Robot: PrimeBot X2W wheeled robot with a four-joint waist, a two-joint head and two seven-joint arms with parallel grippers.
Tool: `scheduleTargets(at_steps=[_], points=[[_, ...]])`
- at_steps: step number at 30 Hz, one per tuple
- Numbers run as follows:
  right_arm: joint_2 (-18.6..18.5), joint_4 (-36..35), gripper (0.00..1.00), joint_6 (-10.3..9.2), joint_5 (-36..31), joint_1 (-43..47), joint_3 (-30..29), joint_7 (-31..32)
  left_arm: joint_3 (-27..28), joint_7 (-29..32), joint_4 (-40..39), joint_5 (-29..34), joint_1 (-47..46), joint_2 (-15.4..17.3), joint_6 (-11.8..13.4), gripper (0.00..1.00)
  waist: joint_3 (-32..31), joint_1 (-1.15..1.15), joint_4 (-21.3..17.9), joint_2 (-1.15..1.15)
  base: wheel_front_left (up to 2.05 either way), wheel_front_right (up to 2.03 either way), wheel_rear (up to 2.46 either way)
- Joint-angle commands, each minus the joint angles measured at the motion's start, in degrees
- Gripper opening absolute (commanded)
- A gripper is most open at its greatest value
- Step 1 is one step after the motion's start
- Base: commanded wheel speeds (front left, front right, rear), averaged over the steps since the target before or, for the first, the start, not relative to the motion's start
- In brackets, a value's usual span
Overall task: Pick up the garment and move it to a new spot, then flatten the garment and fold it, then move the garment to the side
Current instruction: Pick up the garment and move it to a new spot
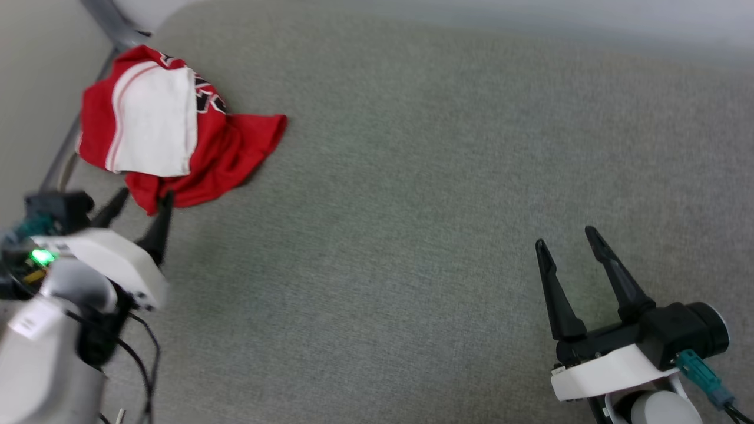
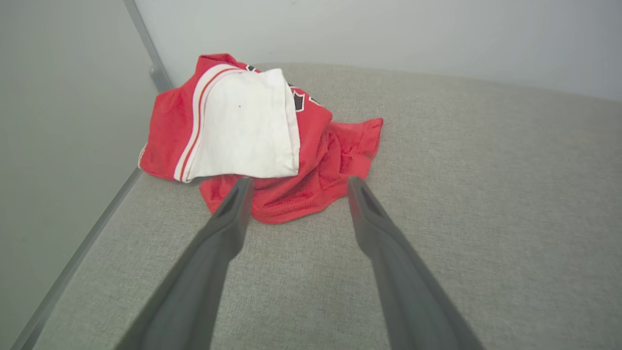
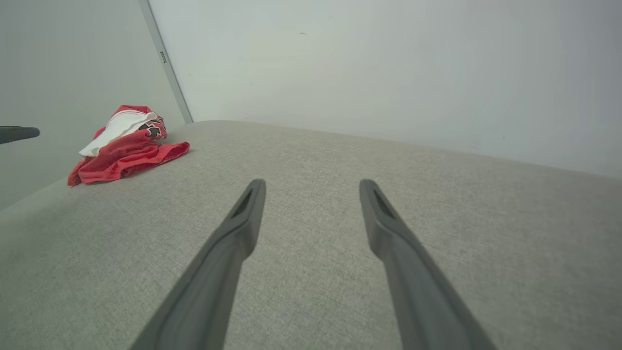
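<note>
1. The garment (image 1: 177, 135) lies crumpled in a heap at the far left corner of the grey cloth-covered tabletop (image 1: 412, 235), close to its left edge; a white sleeve is folded over the red body, and a red flap spreads out to the right.
2. The left claw (image 1: 146, 195) hangs spread wide and empty, its tips right at the near hem of the heap; whether they touch the fabric I cannot tell.
3. The right claw (image 1: 564, 237) is likewise wide open and holds nothing; it sits at the near right, well apart from the garment.
4. Risk: a pinch on the thin near hem alone may catch a single layer; the heap would then unroll and trail, or slip free mid-carry.
5. Risk: a forward shove before closing could push the heap over the left edge, since it sits so close; tips driven too low could snag the tabletop's cover.
</note>
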Motion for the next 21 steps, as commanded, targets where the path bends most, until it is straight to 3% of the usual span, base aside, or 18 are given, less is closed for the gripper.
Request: scheduleTargets(at_steps=[1,5,11,17,21], points=[[-0.46,-0.76,1.00,-0.04,-0.76,-1.20,0.01,-0.14,-0.88,4.34,0.16,-2.59,-3.12,2.92,-0.09,1.00,5.19,-0.02,-2.84,0.00,0.00,0.00,0.00],[-0.96,-2.26,1.00,-0.04,-1.27,-2.31,-0.44,-0.14,-2.77,14.43,0.88,-7.78,-8.74,9.05,-0.09,1.00,9.50,-0.02,-4.43,0.00,0.00,0.00,0.00],[-1.13,-3.73,1.00,-0.04,-1.76,-3.30,-0.17,-0.14,-4.74,23.43,4.49,-14.13,-16.21,15.21,-0.04,1.00,14.19,-0.02,-6.23,0.00,0.00,0.00,0.00],[-1.58,-4.44,1.00,-0.05,-2.05,-3.35,0.15,-0.14,-6.96,26.43,10.87,-18.05,-21.04,18.36,-0.05,1.00,16.93,-0.02,-7.20,0.00,0.00,0.00,0.00],[-2.02,-4.71,1.00,-0.06,-2.21,-3.12,-0.57,-0.11,-9.14,27.72,13.86,-21.12,-22.52,18.26,-0.05,1.00,17.85,-0.02,-7.20,0.00,0.00,0.00,0.00]])
